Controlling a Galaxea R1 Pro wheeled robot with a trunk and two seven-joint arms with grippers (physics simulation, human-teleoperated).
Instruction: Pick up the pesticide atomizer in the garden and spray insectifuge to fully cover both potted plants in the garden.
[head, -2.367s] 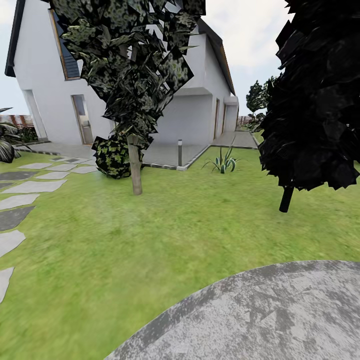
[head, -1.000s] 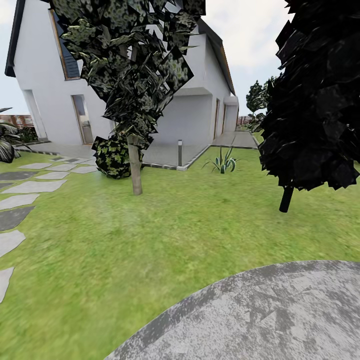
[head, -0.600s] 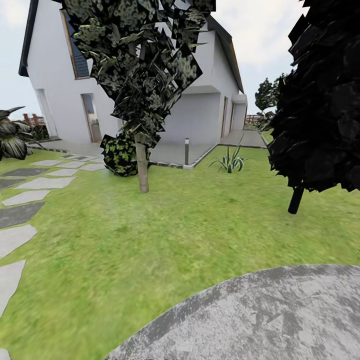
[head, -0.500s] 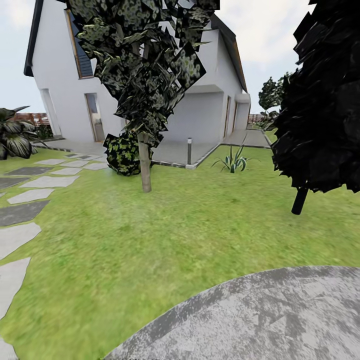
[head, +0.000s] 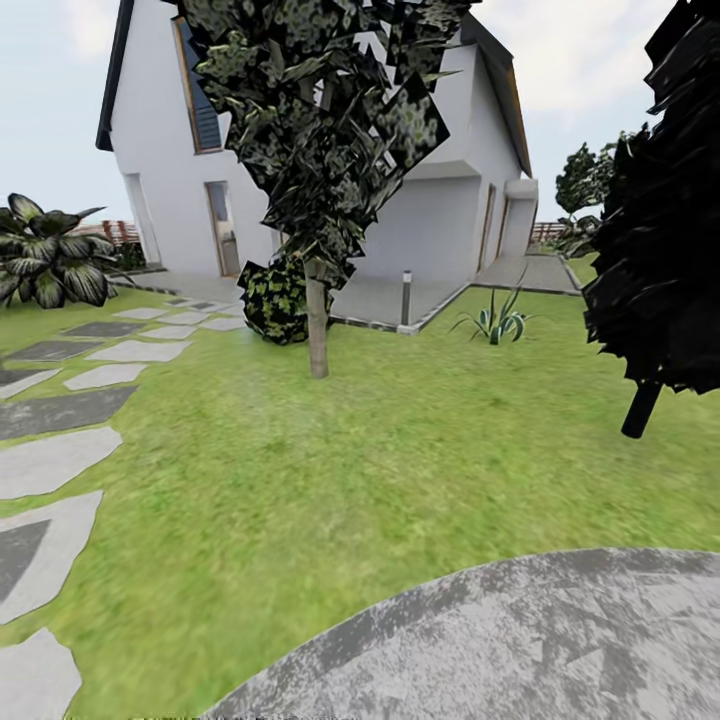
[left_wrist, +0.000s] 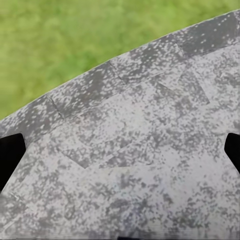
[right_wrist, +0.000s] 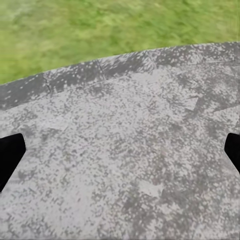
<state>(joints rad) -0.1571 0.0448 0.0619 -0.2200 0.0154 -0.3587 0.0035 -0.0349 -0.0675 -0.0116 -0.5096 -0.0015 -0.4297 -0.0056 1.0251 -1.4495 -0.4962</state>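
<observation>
Left gripper (left_wrist: 120, 155) points down, dark fingertips (left_wrist: 10, 160) spread wide apart at frame edges, nothing between. Right gripper (right_wrist: 120, 155) same pose, fingertips (right_wrist: 10, 155) wide apart, holding nothing.

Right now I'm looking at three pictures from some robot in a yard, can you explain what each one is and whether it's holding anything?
It is a simulated wheeled robot with two arms. The big picture is from its head camera: lawn, stepping stones, a white house, trees, and a round grey patio at its feet. The two smaller pictures come from cameras on its wrists, looking down along each claw at that patio and grass. The dark corners are the fingertips of the left claw and the right claw, spread wide with nothing between them.
</observation>
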